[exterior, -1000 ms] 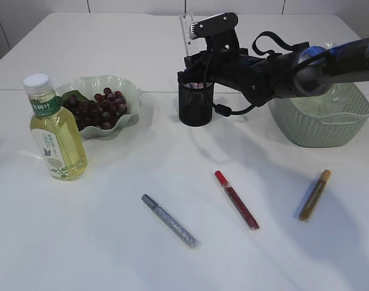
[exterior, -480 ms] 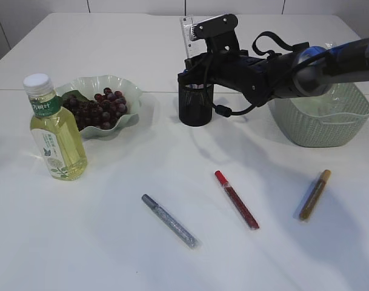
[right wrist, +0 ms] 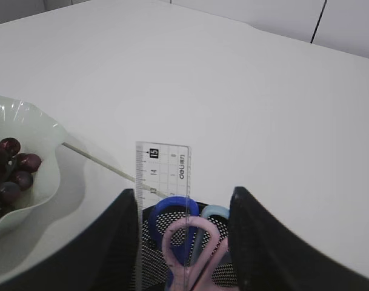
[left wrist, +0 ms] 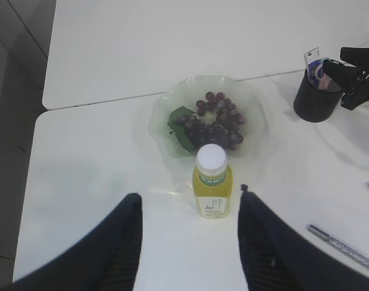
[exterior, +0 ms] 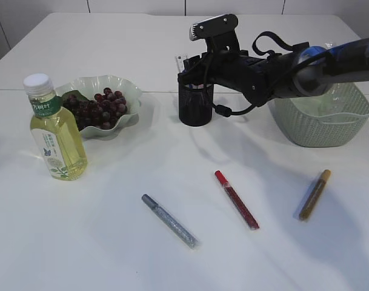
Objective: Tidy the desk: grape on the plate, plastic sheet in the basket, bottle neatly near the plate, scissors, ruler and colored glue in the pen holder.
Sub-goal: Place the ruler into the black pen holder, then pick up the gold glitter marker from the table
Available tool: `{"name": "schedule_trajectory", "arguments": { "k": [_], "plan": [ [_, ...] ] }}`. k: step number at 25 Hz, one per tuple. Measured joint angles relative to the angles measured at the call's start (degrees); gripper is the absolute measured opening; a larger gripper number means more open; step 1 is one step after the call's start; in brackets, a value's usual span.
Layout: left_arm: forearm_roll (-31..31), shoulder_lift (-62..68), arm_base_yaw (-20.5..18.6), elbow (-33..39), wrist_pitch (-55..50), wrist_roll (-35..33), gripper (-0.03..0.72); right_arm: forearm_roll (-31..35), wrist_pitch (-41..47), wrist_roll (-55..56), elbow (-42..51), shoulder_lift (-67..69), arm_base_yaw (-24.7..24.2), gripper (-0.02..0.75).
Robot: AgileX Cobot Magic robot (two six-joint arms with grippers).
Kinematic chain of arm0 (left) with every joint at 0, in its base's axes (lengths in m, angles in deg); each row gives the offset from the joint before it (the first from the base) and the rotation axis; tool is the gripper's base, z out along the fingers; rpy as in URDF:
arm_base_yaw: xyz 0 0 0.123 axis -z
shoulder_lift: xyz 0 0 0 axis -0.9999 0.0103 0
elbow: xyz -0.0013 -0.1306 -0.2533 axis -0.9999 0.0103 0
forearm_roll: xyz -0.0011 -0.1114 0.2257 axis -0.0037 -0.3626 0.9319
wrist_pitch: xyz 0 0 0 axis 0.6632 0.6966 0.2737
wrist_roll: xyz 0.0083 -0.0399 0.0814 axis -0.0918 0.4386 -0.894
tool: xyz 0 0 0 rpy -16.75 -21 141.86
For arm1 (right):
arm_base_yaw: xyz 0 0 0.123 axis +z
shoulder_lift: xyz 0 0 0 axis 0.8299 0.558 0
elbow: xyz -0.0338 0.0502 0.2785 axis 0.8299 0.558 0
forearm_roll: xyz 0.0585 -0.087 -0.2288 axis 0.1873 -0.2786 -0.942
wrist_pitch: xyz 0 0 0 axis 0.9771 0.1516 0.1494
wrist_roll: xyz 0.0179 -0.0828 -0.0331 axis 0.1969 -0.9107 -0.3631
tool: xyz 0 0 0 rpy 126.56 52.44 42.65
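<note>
My right gripper (exterior: 195, 68) (right wrist: 184, 195) is open above the black mesh pen holder (exterior: 195, 110) (right wrist: 152, 254). The clear ruler (exterior: 180, 60) (right wrist: 163, 170) stands in the holder between the fingers, next to pink and blue scissors (right wrist: 193, 242). Three glue pens lie on the table: silver (exterior: 169, 220), red (exterior: 237, 199) and gold (exterior: 314, 194). The yellow bottle (exterior: 56, 136) (left wrist: 212, 188) stands upright beside the plate (exterior: 131, 91) holding grapes (exterior: 96, 109). My left gripper (left wrist: 189, 195) is open and empty, high above the bottle. I cannot make out the plastic sheet.
A pale green woven basket (exterior: 320, 130) stands at the right behind my right arm. The table's left edge and the floor show in the left wrist view (left wrist: 26, 151). The silver glue pen also shows there (left wrist: 339, 247).
The ruler has dropped down into the pen holder; only its top end now shows above the rim. The right gripper stays over the holder.
</note>
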Motion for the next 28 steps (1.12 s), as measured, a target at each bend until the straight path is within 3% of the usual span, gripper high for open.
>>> {"name": "schedule_trajectory", "arguments": {
  "k": [5, 8, 15, 28],
  "plan": [
    [0.0, 0.0, 0.0, 0.0, 0.0, 0.0, 0.371, 0.0, 2.2, 0.0, 0.0, -1.0, 0.0, 0.375],
    [0.0, 0.0, 0.0, 0.0, 0.0, 0.0, 0.371, 0.0, 7.9, 0.3, 0.0, -4.3, 0.0, 0.375],
    [0.0, 0.0, 0.0, 0.0, 0.0, 0.0, 0.371, 0.9, 30.3, 2.8, 0.0, -16.5, 0.0, 0.375],
    [0.0, 0.0, 0.0, 0.0, 0.0, 0.0, 0.371, 13.8, 71.3, 3.4, 0.0, -31.6, 0.0, 0.375]
  ]
}}
